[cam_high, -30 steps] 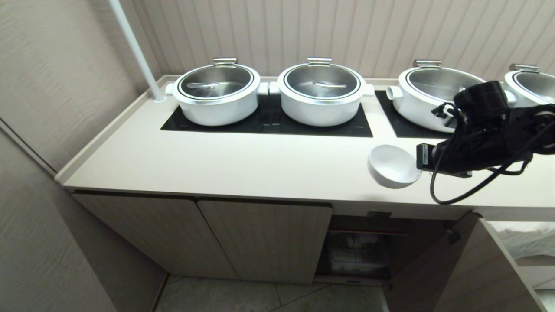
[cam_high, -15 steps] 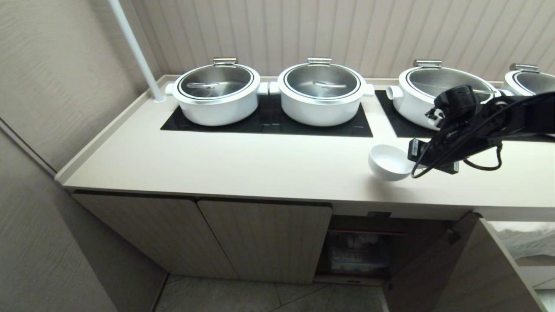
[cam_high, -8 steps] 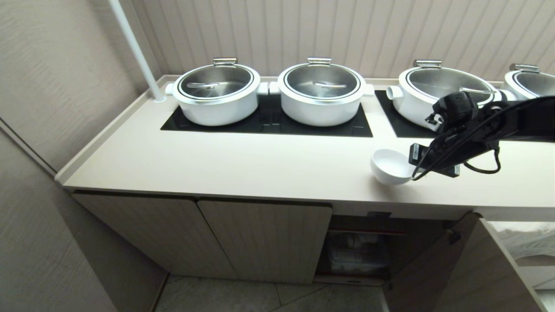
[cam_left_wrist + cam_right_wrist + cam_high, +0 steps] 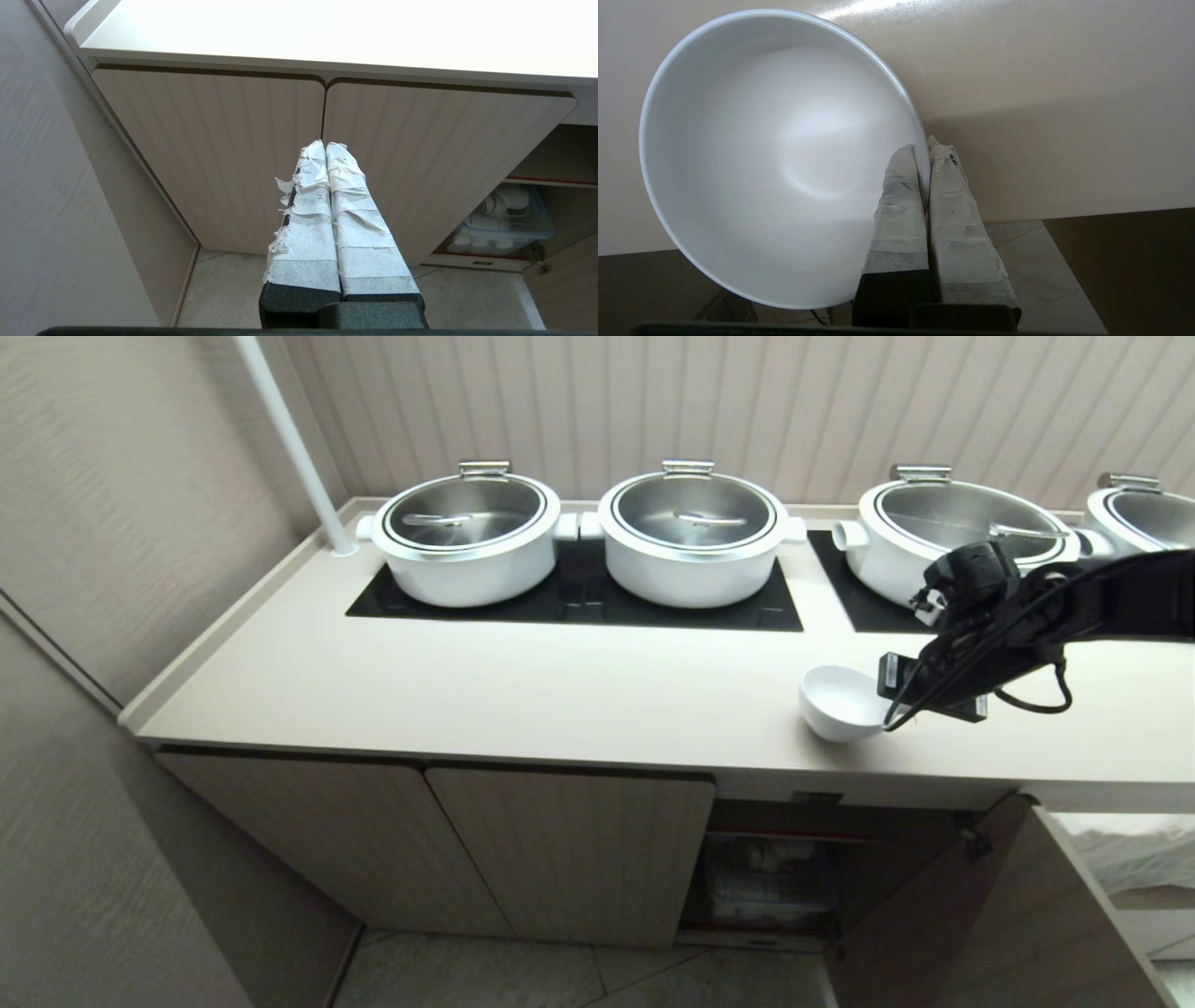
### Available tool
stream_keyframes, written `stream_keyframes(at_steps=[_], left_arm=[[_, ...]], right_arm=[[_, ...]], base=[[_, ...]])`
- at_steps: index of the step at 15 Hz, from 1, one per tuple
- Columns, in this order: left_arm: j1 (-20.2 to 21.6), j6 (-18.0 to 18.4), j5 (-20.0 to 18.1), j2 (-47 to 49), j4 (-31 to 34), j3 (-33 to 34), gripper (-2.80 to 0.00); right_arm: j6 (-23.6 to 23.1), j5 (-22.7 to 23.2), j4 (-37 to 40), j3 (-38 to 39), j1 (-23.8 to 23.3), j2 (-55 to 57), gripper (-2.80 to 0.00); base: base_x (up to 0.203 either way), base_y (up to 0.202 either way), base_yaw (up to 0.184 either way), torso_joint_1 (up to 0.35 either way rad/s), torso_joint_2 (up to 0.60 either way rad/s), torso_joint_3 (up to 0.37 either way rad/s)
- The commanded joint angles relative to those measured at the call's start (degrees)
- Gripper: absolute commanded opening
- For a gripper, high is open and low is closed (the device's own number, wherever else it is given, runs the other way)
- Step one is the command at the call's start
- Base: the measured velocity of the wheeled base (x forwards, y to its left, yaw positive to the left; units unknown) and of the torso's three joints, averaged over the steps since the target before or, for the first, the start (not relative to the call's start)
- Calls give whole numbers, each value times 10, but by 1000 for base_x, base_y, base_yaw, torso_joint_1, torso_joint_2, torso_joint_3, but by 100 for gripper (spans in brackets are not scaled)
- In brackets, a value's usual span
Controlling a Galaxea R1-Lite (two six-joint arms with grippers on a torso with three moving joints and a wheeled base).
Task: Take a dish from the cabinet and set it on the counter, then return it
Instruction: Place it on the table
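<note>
The dish (image 4: 834, 698), a small glossy white bowl, hangs tilted just over the counter (image 4: 560, 695) near its front edge, right of centre. My right gripper (image 4: 880, 698) reaches in from the right and is shut on the dish's rim. In the right wrist view one finger lies inside the dish (image 4: 775, 154) and one outside, at the right gripper (image 4: 923, 147). I cannot tell whether the foot touches the counter. The cabinet (image 4: 560, 849) below has one compartment open. My left gripper (image 4: 325, 145) is shut and empty, parked low before the closed cabinet doors (image 4: 224, 154).
Several large white pots with steel lids (image 4: 467, 537) stand on black cooktop panels (image 4: 579, 602) at the back. A white pole (image 4: 294, 448) rises at the back left. An open cabinet door (image 4: 980, 915) swings out at lower right. A clear bin (image 4: 507, 221) of white ware sits inside.
My right gripper has drawn back from the camera and sunk with the dish toward the counter, then shifted slightly toward the front edge. The grip is unchanged.
</note>
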Motion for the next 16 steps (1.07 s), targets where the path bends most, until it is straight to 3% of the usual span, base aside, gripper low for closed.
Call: stream_keyframes(at_steps=[1, 15, 16], left_arm=[[0, 0, 0, 0, 0, 0, -280], [0, 0, 1, 0, 0, 0, -280], [0, 0, 0, 0, 0, 0, -280]], right_arm=[[1, 1, 0, 0, 1, 2, -280], [0, 0, 0, -13, 1, 12, -280], [0, 0, 0, -13, 1, 12, 0]], base=[[0, 0, 0, 0, 0, 0], [0, 0, 0, 0, 0, 0], [0, 0, 0, 0, 0, 0]])
